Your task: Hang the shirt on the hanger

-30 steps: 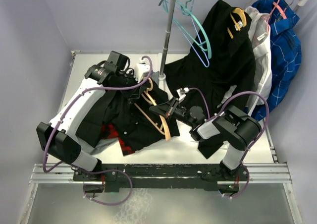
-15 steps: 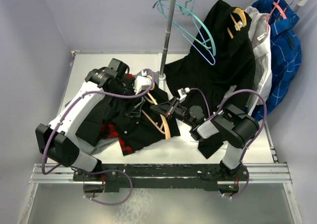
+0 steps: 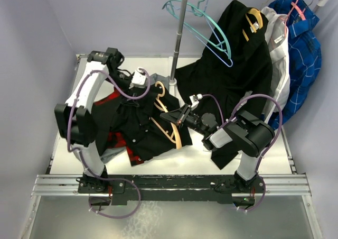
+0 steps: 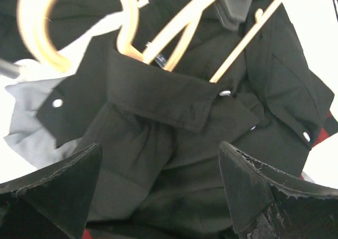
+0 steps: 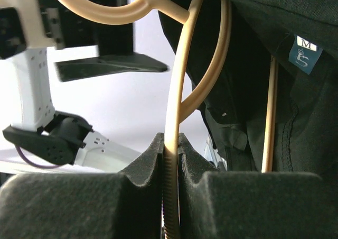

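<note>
Right gripper [image 5: 170,144] clamps the hanger [image 5: 176,91] inside the shirt [image 4: 153,85] collar; left gripper [image 4: 161,167], jaws spread, apparently must next draw 1 shoulder over.

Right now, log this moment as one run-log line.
left gripper: open over black shirt | right gripper: shut on wooden hanger | hanger: partly inside shirt

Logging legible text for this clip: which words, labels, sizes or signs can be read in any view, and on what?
"M": on the white tab atop the blue neck label of the shirt, right wrist view.
The pale emblem on that neck label: too small to read.
Top external and left wrist views: no readable text.
</note>
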You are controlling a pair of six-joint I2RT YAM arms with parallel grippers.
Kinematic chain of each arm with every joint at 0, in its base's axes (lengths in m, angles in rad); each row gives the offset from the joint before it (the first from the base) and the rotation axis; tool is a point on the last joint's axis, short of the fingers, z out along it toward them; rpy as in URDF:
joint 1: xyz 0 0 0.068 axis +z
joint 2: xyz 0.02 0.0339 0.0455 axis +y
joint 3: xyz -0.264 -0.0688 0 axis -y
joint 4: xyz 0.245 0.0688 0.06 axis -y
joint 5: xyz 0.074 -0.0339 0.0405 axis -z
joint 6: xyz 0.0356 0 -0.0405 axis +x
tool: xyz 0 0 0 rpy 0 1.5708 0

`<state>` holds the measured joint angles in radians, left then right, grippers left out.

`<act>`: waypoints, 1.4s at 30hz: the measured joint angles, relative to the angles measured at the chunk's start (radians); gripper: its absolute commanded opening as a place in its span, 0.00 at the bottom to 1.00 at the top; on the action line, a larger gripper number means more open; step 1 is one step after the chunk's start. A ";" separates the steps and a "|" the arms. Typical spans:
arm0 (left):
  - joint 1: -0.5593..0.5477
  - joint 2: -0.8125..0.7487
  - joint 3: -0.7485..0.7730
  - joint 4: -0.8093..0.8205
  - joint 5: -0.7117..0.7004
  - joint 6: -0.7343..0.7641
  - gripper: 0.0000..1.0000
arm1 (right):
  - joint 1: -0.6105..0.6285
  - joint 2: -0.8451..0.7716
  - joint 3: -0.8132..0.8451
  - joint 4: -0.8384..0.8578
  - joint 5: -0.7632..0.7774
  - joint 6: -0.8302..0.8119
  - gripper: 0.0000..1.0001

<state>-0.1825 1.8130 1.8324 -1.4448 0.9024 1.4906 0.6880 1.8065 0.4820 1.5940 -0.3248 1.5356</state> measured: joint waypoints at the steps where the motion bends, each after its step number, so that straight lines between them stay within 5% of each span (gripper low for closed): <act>1: 0.004 0.035 0.000 -0.008 0.002 0.038 0.93 | 0.000 0.001 0.000 0.000 0.000 -0.002 0.00; 15: 0.006 0.352 0.348 -0.072 0.047 0.172 0.99 | 0.000 0.007 0.000 0.005 -0.006 -0.029 0.00; 27: -0.011 0.373 0.294 -0.079 0.085 0.124 0.95 | 0.000 0.072 0.044 0.021 -0.024 -0.045 0.00; 38: -0.080 0.382 0.247 -0.092 0.070 0.093 0.41 | -0.005 0.072 0.046 0.019 -0.032 -0.055 0.00; 42: -0.080 0.376 0.227 -0.090 0.071 0.105 0.13 | -0.010 0.072 0.043 0.002 -0.044 -0.070 0.00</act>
<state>-0.2626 2.1891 2.0598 -1.5352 0.9737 1.5959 0.6777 1.8786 0.5247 1.5963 -0.3687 1.4658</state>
